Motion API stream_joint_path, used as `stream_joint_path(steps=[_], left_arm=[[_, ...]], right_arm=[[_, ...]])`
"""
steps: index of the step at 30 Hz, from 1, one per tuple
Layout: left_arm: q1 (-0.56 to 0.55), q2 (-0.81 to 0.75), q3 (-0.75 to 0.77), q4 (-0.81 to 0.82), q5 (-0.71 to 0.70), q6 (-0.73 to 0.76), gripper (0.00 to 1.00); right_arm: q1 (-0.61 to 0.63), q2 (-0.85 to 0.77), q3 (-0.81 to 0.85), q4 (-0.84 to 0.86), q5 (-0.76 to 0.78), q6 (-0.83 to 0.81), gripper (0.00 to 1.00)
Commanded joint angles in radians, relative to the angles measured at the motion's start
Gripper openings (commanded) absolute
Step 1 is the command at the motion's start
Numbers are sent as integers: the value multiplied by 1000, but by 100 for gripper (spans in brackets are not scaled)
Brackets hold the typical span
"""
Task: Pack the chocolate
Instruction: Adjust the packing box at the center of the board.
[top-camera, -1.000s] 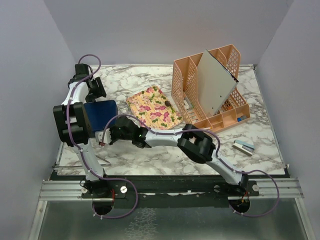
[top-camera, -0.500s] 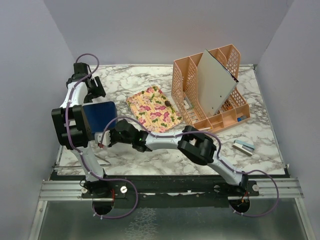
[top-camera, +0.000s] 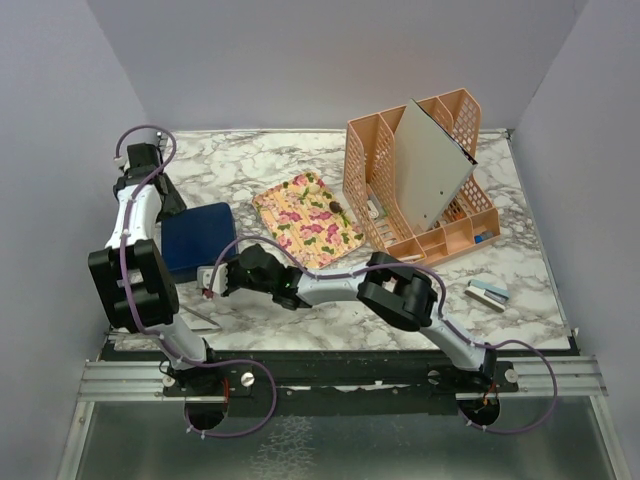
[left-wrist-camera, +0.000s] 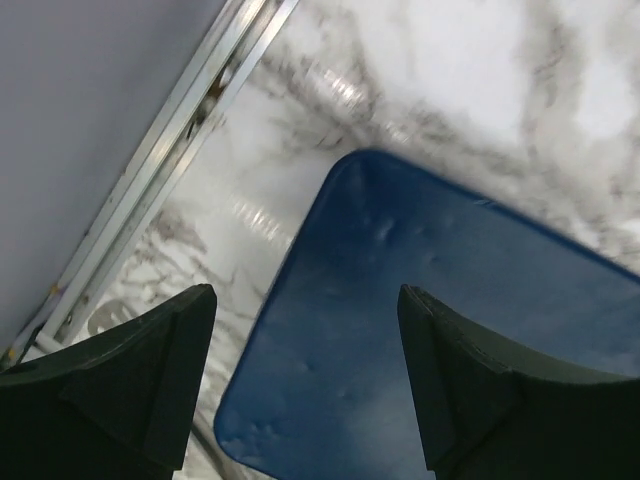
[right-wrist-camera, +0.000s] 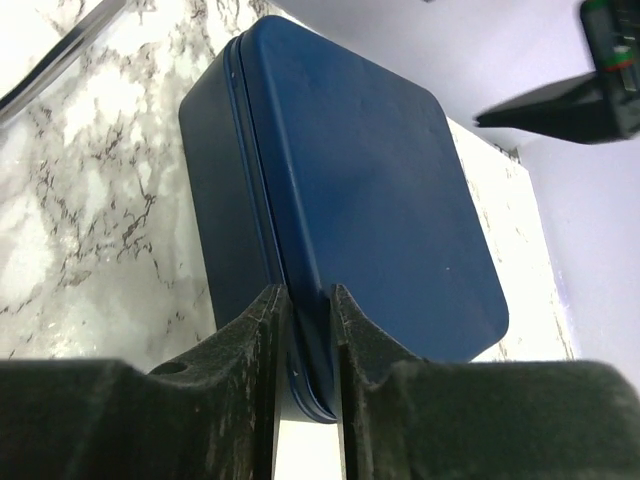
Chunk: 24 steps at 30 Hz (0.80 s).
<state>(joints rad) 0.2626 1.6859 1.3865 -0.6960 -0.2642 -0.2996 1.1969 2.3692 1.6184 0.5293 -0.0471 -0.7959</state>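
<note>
- One dark blue box (right-wrist-camera: 360, 170) sits lidded on the left of the marble table (top-camera: 250, 160).
- Two grippers attend it: the left gripper (left-wrist-camera: 305, 330) hangs above the lid with its jaws wide apart, and the right gripper (right-wrist-camera: 310, 300) is pinched on the lid's rim.
- The chocolate (top-camera: 336, 208), a dark cluster too small to count, lies on one floral tray (top-camera: 300, 228), beside one orange organizer (top-camera: 375, 170).

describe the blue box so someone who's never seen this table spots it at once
On the marble table, look at the left half, left of the floral tray. A flat square box with rounded corners lies there, its near edge between the right arm's fingers. It is the only plain dark blue thing.
</note>
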Motion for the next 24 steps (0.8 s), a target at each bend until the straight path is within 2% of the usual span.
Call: stream_joint_path(steps=[1,6,11,13,18,22,23,24], left_arm=[[23,-62,-107,-17,-36,-12,80],[57,-73,-158,-5,28,-12,77],[58,-112,-194,-1,92,1,70],[58,-130,-211,-3,115,11,73],[58,-215,-308,51,308,-17,80],[58,-245,-357,42,300,-31,82],[58,-251,-366,38,279,-39,85],[58,-258,-377,35,251,-49,96]], right_arm=[[7,-17,-70,-154,-36,40,30],[7,-44,-40,-238,-141,19,44],[7,-5,13,-297,-107,-3,44],[7,16,36,-305,-81,-3,40],[9,28,23,-256,-3,-16,18],[9,-10,-57,-199,28,-49,9],[9,-23,-72,-196,21,-50,8],[8,-35,-88,-193,10,-48,8]])
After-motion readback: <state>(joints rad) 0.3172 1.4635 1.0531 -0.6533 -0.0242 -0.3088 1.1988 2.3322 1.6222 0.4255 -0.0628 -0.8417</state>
